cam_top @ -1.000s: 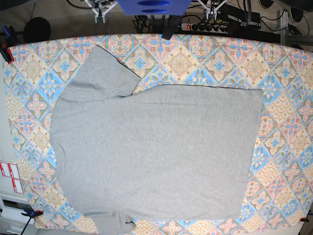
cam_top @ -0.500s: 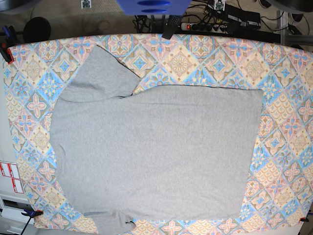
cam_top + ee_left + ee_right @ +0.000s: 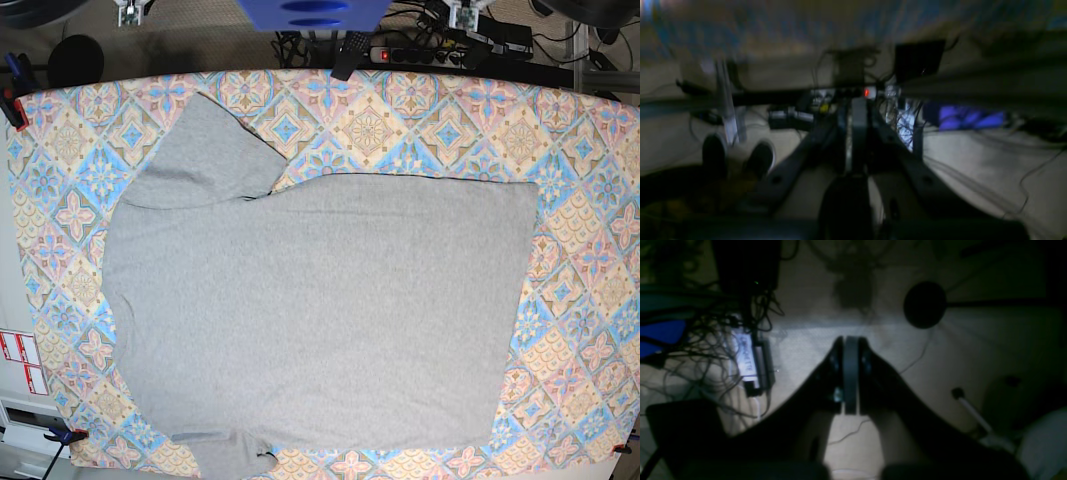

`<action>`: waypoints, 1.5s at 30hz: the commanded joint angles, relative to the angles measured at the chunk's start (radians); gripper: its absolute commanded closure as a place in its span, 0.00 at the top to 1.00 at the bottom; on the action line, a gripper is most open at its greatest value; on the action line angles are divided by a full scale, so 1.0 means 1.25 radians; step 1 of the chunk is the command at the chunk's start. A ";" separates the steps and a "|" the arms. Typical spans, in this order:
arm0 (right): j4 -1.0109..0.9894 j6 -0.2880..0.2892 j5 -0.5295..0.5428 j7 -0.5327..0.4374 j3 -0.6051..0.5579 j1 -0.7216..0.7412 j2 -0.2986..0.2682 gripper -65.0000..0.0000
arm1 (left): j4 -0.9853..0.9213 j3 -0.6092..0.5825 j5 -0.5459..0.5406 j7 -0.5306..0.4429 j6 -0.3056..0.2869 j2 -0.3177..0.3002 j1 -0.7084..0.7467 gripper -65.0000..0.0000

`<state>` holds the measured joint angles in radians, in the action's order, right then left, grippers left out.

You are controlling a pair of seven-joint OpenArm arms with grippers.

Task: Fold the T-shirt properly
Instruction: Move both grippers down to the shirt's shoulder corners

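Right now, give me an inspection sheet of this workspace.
Surface: patterned tablecloth, blue, pink and cream tiles, clamped at the corners.
Job's thing: T-shirt spread flat and unfolded, plain grey side up, no lettering visible; one sleeve reaches the near edge.
Clutter: nothing seen on the cloth.
Grippers: left gripper and right gripper both shut, empty, off the table above the floor.
Cables: tangled leads and a power strip behind the table.
Surroundings: blue block at the far edge; labels at the left.

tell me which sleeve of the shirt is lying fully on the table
The upper sleeve of the T-shirt; the lower sleeve runs off the table edge.
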<state>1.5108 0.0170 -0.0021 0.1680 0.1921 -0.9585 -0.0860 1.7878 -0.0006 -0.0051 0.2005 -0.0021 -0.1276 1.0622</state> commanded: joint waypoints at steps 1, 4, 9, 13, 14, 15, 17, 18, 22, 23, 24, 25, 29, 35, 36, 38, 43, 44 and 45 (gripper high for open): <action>0.054 -0.008 0.002 -0.011 0.015 -0.011 -0.010 0.00 | 0.056 0.001 0.001 0.002 0.006 0.000 0.019 0.00; 0.154 -0.008 0.002 0.054 0.020 -0.011 -0.009 0.00 | 0.149 0.004 -0.042 0.072 0.006 0.000 0.016 0.00; 0.258 -0.008 0.002 0.153 0.016 -0.007 -0.009 0.00 | 0.186 0.062 -0.159 0.151 0.005 -0.002 -0.053 0.00; 0.305 -0.008 0.001 0.220 0.013 0.035 -0.009 0.00 | 0.187 0.112 -0.269 0.201 0.005 -0.029 -0.115 0.00; 0.309 -0.008 0.001 0.234 0.013 0.047 -0.009 0.00 | 0.187 0.124 -0.296 0.212 0.005 -0.036 -0.132 0.01; 0.310 -0.008 0.001 0.249 0.011 0.059 -0.009 0.00 | 0.186 0.140 -0.327 0.223 0.005 -0.043 -0.148 0.04; 0.310 -0.008 0.001 0.274 -0.001 0.084 -0.009 0.00 | 0.186 0.178 -0.389 0.258 0.005 -0.046 -0.180 0.10; 0.310 -0.008 0.001 0.285 -0.011 0.095 -0.009 0.00 | 0.186 0.204 -0.418 0.272 0.005 -0.046 -0.196 0.14; 0.310 -0.008 0.001 0.323 -0.051 0.133 -0.009 0.00 | 0.156 0.296 -0.496 0.342 0.005 -0.038 -0.278 0.23; 0.310 -0.008 0.001 0.331 -0.061 0.143 -0.009 0.00 | 0.142 0.315 -0.514 0.362 0.005 -0.038 -0.300 0.25; 0.310 -0.008 0.001 0.338 -0.067 0.149 -0.009 0.00 | 0.128 0.328 -0.530 0.378 0.005 -0.038 -0.318 0.26; 0.310 -0.008 0.001 0.344 -0.074 0.156 -0.009 0.00 | 0.108 0.337 -0.555 0.394 0.005 -0.038 -0.340 0.27; 0.310 -0.008 0.001 0.360 -0.092 0.173 -0.009 0.00 | 0.014 0.412 -0.678 0.422 0.005 -0.038 -0.400 0.37; 0.310 -0.008 0.001 0.360 -0.105 0.178 -0.009 0.00 | -0.131 0.449 -0.758 0.479 0.005 -0.051 -0.501 0.44; 0.310 -0.008 0.001 0.360 -0.106 0.182 -0.009 0.00 | -0.147 0.449 -0.758 0.477 0.005 -0.050 -0.512 0.44; 0.310 -0.008 0.001 0.360 -0.106 0.189 -0.009 0.00 | -0.173 0.449 -0.760 0.476 0.005 -0.050 -0.539 0.44; 0.310 -0.008 0.001 0.360 -0.108 0.192 -0.009 0.00 | -0.216 0.449 -0.761 0.481 0.005 -0.041 -0.595 0.44; 0.310 -0.008 0.001 0.360 -0.108 0.194 -0.009 0.00 | -0.235 0.449 -0.761 0.481 0.005 -0.035 -0.609 0.44; 0.310 -0.008 0.001 0.360 -0.108 0.194 -0.009 0.00 | -0.256 0.449 -0.761 0.481 0.005 -0.032 -0.621 0.44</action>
<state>1.8828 0.0093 0.0032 0.6384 0.0536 -0.7151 -0.0898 1.4574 0.5598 -0.9436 0.8009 0.0105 -0.1600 0.2920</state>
